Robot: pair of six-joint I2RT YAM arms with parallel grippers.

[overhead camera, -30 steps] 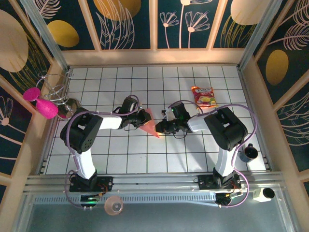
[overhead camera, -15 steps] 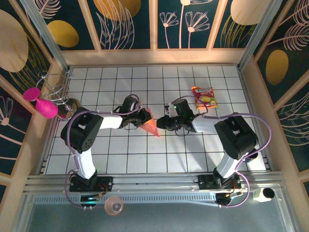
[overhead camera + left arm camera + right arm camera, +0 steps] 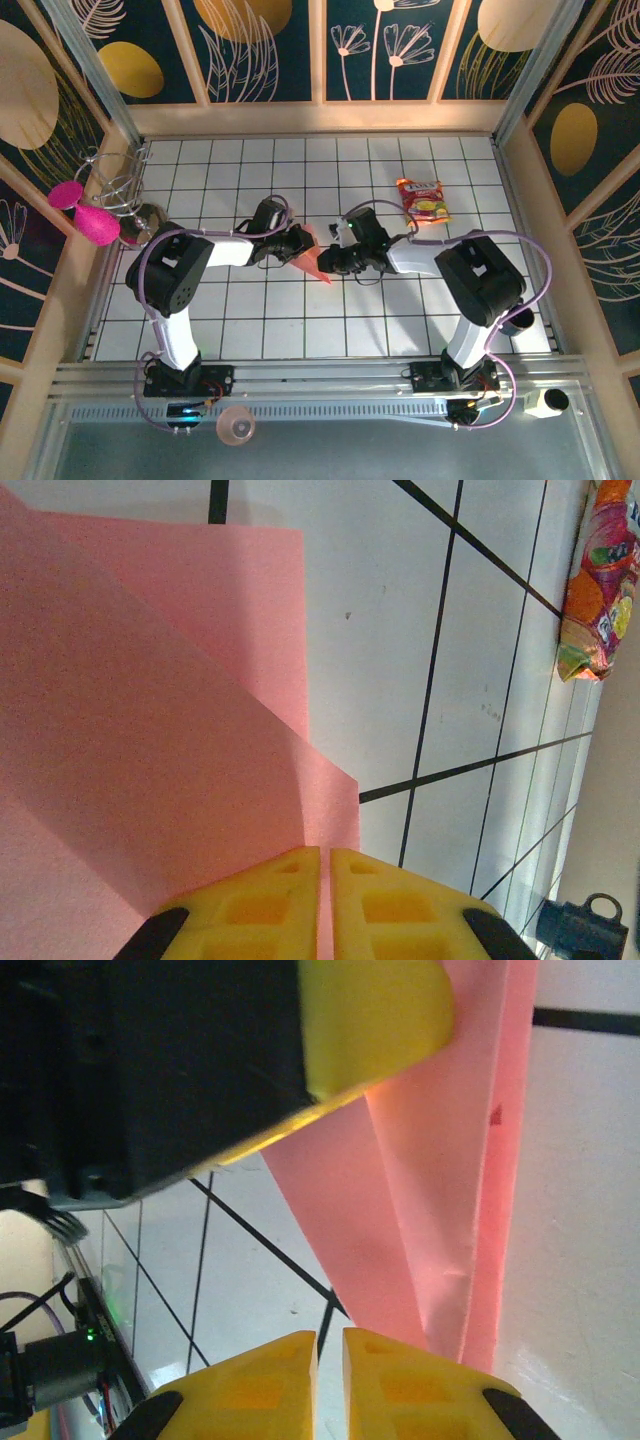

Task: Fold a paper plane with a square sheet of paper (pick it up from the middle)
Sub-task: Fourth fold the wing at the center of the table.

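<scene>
Arms bent inward, met at folded paper.
Left gripper is clamped on paper; right gripper is pressed together beside it.

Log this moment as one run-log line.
left gripper: shut on pink paper | right gripper: shut, tips against the folded edge | pink paper: folded into a narrow pointed shape

Both arms reach inward, left gripper and right gripper jaws closed.
</scene>
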